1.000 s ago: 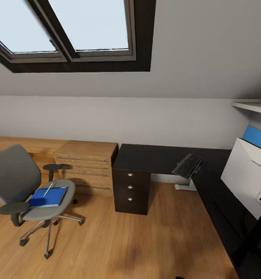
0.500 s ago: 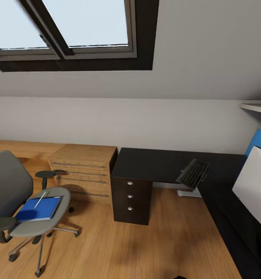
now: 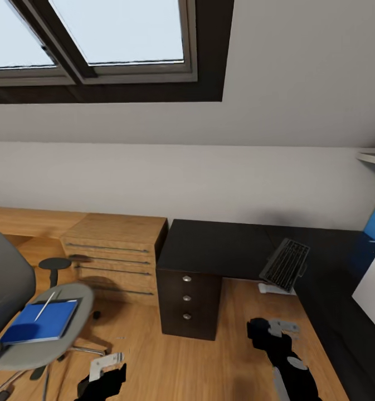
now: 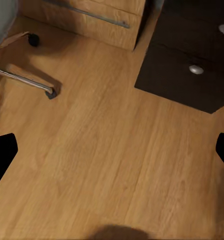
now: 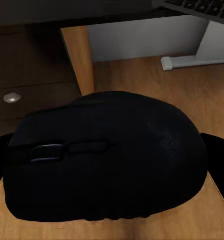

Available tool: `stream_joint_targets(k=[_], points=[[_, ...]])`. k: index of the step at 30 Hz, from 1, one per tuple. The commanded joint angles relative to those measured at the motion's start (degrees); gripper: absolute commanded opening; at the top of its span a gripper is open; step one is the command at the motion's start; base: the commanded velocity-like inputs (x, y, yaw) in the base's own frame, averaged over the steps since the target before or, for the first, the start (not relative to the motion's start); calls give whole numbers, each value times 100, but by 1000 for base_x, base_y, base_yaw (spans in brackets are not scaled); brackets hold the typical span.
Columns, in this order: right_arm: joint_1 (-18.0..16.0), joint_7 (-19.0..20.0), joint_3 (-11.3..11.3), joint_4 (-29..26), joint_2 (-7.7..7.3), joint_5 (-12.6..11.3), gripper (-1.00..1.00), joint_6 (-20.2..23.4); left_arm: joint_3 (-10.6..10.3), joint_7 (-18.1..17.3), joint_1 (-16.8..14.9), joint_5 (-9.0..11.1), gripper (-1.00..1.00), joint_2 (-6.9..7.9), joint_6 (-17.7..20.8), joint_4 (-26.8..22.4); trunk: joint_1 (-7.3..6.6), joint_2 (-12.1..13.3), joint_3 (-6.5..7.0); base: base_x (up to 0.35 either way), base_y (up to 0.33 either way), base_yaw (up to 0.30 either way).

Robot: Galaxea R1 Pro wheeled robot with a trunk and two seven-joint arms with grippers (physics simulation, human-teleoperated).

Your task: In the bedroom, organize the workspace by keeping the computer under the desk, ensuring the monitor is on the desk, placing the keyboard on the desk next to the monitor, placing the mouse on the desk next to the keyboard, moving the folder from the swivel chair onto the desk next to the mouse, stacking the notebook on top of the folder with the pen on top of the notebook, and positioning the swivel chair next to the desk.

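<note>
Our right gripper [image 3: 265, 333] pinches the black mouse [image 5: 104, 155]; our left gripper [image 3: 106, 372] hangs spread and empty over the floor. We judge the mouse step is in hand: next we carry it to the desk [image 3: 220, 245] and set it beside the tilted keyboard [image 3: 286, 264].

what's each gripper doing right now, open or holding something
Left gripper: open, nothing between its fingers, wooden floor below.
Right gripper: shut on the black mouse.
</note>
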Motion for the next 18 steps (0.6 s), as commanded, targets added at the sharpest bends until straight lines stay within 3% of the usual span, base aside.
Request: stream_joint_targets(k=[1, 3, 4, 5, 10, 13, 18], points=[[-186, -17, -7, -239, 2, -70, -100, 442, -2, 51, 1, 69, 100, -16, 457, -533, -17, 34, 8, 327, 0, 0], [-481, -17, -30, -480, 0, -358, -100, 959, 27, 49, 1, 75, 100, -54, 965, -1212, -61, 115, 43, 327, 0, 0], [-538, -18, -41, -470, -4, -491, -100, 1032, 17, 51, 1, 74, 100, -68, 1051, -1229, -83, 155, 61, 327, 0, 0], [-587, -18, -28, -347, -3, -618, -100, 1079, -7, 59, 1, 65, 100, -114, 1087, -948, -105, 195, 79, 327, 0, 0], [-619, 10, -16, -274, 38, -777, -100, 1068, -25, 57, 1, 53, 100, -187, 733, -482, -215, 395, 169, 327, 0, 0], [-620, 15, -17, -78, 96, -796, -100, 972, -18, 49, 1, 52, 100, -197, 467, -578, -281, 516, 223, 327, 0, 0], [-621, -5, -6, 78, 123, -803, -100, 675, 31, 42, 1, 64, 100, -187, 375, -808, -390, 716, 313, 327, 0, 0]])
